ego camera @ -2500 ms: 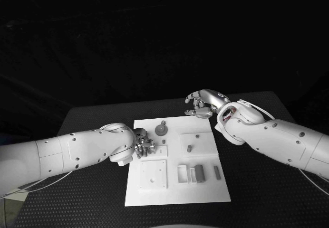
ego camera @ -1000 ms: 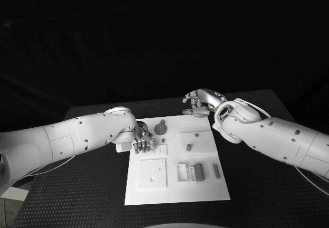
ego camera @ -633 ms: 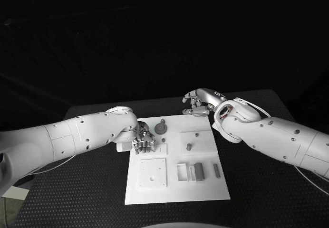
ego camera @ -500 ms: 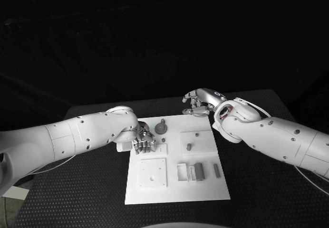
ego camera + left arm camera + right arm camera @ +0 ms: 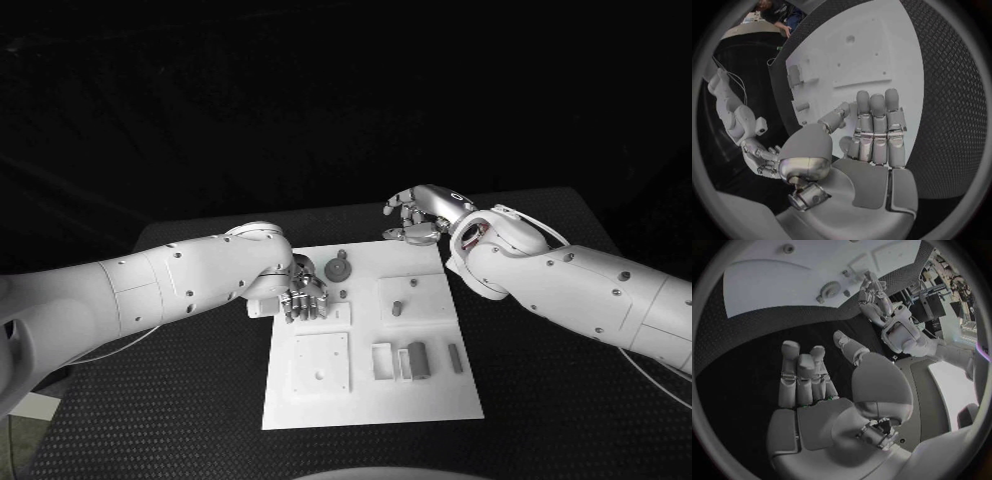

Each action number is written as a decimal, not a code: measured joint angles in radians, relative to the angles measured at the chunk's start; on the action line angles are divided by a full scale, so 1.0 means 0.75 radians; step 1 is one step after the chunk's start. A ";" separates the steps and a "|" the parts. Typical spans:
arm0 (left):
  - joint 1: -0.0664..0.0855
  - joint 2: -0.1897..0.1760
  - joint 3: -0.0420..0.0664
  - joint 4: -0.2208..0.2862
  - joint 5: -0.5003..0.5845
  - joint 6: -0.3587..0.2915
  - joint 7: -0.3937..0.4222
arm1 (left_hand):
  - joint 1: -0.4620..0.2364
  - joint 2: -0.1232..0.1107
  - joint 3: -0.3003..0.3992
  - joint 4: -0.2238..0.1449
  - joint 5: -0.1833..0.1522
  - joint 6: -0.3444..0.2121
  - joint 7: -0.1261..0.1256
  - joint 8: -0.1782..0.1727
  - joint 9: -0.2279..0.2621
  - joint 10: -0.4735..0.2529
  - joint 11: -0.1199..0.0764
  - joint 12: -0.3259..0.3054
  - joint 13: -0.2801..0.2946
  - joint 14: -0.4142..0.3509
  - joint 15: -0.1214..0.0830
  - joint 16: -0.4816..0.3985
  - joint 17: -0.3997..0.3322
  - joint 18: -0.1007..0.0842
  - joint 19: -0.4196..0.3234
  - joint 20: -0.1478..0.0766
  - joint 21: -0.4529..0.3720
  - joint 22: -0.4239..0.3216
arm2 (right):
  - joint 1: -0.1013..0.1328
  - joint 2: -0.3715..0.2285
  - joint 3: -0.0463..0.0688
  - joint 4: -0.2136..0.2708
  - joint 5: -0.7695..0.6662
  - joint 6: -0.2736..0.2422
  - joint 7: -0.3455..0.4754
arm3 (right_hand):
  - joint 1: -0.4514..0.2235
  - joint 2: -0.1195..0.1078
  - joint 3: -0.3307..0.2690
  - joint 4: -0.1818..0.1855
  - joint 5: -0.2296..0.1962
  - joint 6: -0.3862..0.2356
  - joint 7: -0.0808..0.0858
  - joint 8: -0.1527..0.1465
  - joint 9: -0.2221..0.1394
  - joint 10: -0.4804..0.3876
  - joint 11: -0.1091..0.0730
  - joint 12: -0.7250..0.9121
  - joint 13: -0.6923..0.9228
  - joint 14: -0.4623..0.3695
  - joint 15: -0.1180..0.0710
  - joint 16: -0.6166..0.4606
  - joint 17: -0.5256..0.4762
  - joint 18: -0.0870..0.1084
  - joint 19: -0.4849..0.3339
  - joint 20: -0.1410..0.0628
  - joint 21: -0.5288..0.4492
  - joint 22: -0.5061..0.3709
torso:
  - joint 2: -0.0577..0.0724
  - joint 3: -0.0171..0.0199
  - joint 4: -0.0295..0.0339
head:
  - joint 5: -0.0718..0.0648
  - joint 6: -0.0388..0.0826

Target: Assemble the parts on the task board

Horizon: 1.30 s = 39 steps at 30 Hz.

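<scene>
The task board [image 5: 378,400] lies flat in the middle of the black desk [image 5: 548,400], a white plate with its long side running away from me. On it I see several small grey parts: a round disc-shaped part [image 5: 338,270] near the far left corner, a short peg [image 5: 414,284] and another peg [image 5: 395,310] standing in the raised square block on the right, an upright rectangular part [image 5: 418,360] in the near right area beside a pale frame-like part [image 5: 385,363], and a slim bar [image 5: 456,360] lying just beside those. A raised square plate [image 5: 320,365] with small holes sits in the near left part of the board.

My left hand [image 5: 303,295] hovers over the board's left edge, just near of the disc. In the left wrist view this hand [image 5: 867,135] has its fingers [image 5: 877,120] stretched out side by side with the thumb apart, palm toward the white surface, and nothing held between them.

My right hand [image 5: 418,218] hangs beyond the far right corner of the board, over the dark desk. In the right wrist view that hand [image 5: 817,385] shows its fingers [image 5: 798,375] straight and close together, the thumb spread off to one side, with nothing held.
</scene>
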 measured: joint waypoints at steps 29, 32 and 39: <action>0.001 0.021 -0.002 -0.034 -0.009 0.050 -0.001 | 0.004 0.003 -0.006 -0.001 -0.006 -0.001 -0.003 -0.011 0.007 0.000 0.000 0.016 0.002 -0.005 -0.005 0.020 -0.011 0.000 0.000 0.000 0.000 0.008 | 0.000 -0.001 0.000 0.000 0.000 0.002 0.000 | 0.000 0.000 -0.004 -0.004 0.000 -0.001 0.002 0.000 -0.001 0.000 0.000 0.000 -0.002 0.000 0.000 0.000 0.001 0.000 -0.002 0.003 0.000 0.000 | 0.000 -0.0008 0.0008 | -0.006 -0.010; 0.001 0.021 -0.002 -0.034 -0.009 0.055 0.000 | 0.004 0.004 -0.007 0.000 -0.008 -0.001 -0.003 -0.012 0.010 0.000 0.000 0.016 0.002 -0.005 -0.005 0.020 -0.012 0.000 0.000 0.000 0.000 0.009 | 0.000 -0.001 0.000 0.000 0.000 0.002 -0.001 | 0.000 0.000 -0.004 -0.004 0.000 -0.001 0.002 0.000 -0.001 0.000 0.000 0.000 -0.002 0.000 0.000 0.000 0.001 0.000 -0.002 0.003 0.000 0.000 | 0.000 -0.0008 0.0008 | -0.007 -0.010; 0.001 0.022 -0.003 -0.032 -0.008 0.057 0.000 | 0.007 0.007 -0.008 -0.001 -0.002 -0.003 -0.005 -0.008 0.010 -0.001 0.000 0.016 0.002 -0.005 -0.005 0.025 -0.013 0.000 0.000 0.000 0.000 0.010 | 0.000 0.000 0.000 -0.002 0.000 0.003 -0.001 | 0.000 0.000 -0.004 -0.004 0.000 -0.001 0.001 0.000 -0.001 0.000 0.000 0.000 -0.002 0.000 0.000 0.000 0.001 0.000 0.000 0.005 0.000 0.000 | 0.000 -0.0008 0.0008 | -0.006 -0.010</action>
